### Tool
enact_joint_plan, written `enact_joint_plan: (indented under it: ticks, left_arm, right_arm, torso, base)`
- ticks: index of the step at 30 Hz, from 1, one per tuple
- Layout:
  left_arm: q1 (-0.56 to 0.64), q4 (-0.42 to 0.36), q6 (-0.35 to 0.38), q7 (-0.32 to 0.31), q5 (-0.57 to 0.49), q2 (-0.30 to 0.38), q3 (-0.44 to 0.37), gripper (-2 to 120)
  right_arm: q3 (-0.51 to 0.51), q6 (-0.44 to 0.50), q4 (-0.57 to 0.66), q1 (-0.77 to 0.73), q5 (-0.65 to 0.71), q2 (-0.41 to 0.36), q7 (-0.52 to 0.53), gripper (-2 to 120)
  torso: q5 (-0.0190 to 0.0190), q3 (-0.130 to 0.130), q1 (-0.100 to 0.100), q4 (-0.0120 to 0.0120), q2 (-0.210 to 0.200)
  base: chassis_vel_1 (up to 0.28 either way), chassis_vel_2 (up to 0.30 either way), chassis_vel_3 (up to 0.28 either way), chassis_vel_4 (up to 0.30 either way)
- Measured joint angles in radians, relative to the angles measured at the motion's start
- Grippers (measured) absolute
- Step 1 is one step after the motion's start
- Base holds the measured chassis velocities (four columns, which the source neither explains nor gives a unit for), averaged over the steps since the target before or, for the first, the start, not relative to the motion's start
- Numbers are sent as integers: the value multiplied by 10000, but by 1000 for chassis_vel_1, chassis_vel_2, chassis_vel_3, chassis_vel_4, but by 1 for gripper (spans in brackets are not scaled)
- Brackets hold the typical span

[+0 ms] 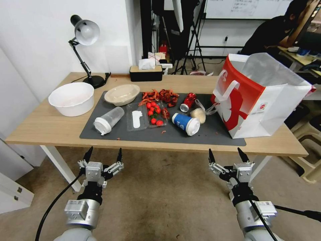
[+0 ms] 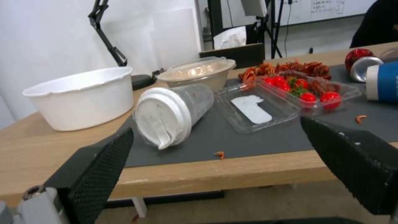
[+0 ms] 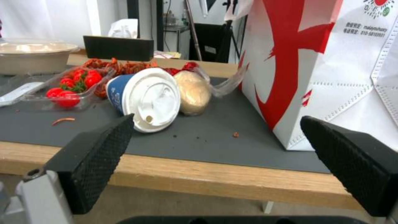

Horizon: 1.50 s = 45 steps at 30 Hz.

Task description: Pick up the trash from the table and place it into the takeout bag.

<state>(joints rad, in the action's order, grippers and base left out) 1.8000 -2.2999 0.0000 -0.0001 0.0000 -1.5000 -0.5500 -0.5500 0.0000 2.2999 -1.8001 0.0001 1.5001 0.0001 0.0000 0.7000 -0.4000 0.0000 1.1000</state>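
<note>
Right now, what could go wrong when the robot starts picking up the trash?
The blue cup and the clear cup lie on their sides, so a nudge might roll them along the mat. The tomatoes sit in an open tray and could spill if bumped. Both the left gripper and right gripper wait open, short of the table's edge.

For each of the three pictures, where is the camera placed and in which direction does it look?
Head view: from the robot's head, forward and down over the table and takeout bag; both arms show below, left gripper and right gripper open, short of the table edge.
Left wrist view: from the left wrist, between its fingers, toward the clear lidded cup.
Right wrist view: from the right wrist, between its fingers, toward the blue paper cup and the bag.
Shared: both wrist views show the tomato tray.
</note>
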Motion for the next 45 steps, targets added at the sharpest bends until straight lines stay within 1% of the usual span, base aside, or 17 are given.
enact_joint_plan:
  ticks: [27,30,31,33,34,35,38,39,40,41,42,43,44,45]
  left_arm:
    - [-44,2,17,-5,-5,-8,14,100]
    - [-684,261,378,-106,-127,-197,343,100]
    - [-684,261,378,-106,-127,-197,343,100]
    - [-1593,633,906,-258,-309,-477,822,100]
    - [-1917,769,1098,-315,-376,-580,992,100]
    - [-1917,769,1098,-315,-376,-580,992,100]
    - [-3111,1258,1799,-516,-613,-947,1623,100]
    - [-3111,1258,1799,-516,-613,-947,1623,100]
    - [-3402,1374,1847,-539,-681,-1038,1770,100]
    - [-3496,1440,1741,-539,-719,-1080,1818,100]
    - [-3496,1440,1741,-539,-719,-1080,1818,100]
    - [-3492,1466,1666,-527,-723,-1078,1823,100]
    - [-3473,1477,1566,-511,-724,-1078,1818,100]
    - [-3452,1483,1511,-498,-724,-1077,1804,100]
  right_arm:
    - [1,-25,-7,62,2,-11,0,100]
    - [-59,-401,-298,704,156,-159,98,100]
    - [-59,-401,-298,704,156,-159,98,100]
    - [-177,-930,-706,1594,379,-363,254,100]
    - [-213,-1101,-842,1889,454,-432,304,100]
    - [-213,-1101,-842,1889,454,-432,304,100]
    - [-365,-1814,-1392,3095,752,-709,511,100]
    - [-365,-1814,-1392,3095,752,-709,511,100]
    - [-347,-1806,-1540,3317,964,-780,524,100]
    - [-233,-1602,-1714,3444,1325,-853,451,100]
    - [-233,-1602,-1714,3444,1325,-853,451,100]
    - [-164,-1413,-1790,3507,1612,-906,356,100]
    - [-96,-1272,-1830,3552,1909,-960,216,100]
    - [-39,-1114,-1875,3590,2144,-1004,101,100]
  torso:
    - [-1,0,0,1,0]
    - [-2,-1,1,0,2]
    - [-2,-1,1,0,2]
    - [3,1,-2,0,1]
    - [3,1,-3,0,1]
    - [3,1,-3,0,1]
    - [1,1,-3,4,1]
    - [1,1,-3,4,1]
    - [-3,2,-5,-6,0]
    - [5,3,-6,-5,-1]
    - [5,3,-6,-5,-1]
    - [7,3,-5,2,-1]
    - [-3,0,-2,1,0]
    - [0,0,0,1,0]
  base:
    - [0,0,0,0]
    - [0,0,0,0]
    - [0,0,0,0]
    - [0,0,0,0]
    - [0,0,0,0]
    - [0,0,0,0]
    - [0,0,0,0]
    - [0,0,0,0]
    - [0,0,0,0]
    - [0,0,0,0]
    - [0,0,0,0]
    - [0,0,0,0]
    - [0,0,0,0]
    - [0,0,0,0]
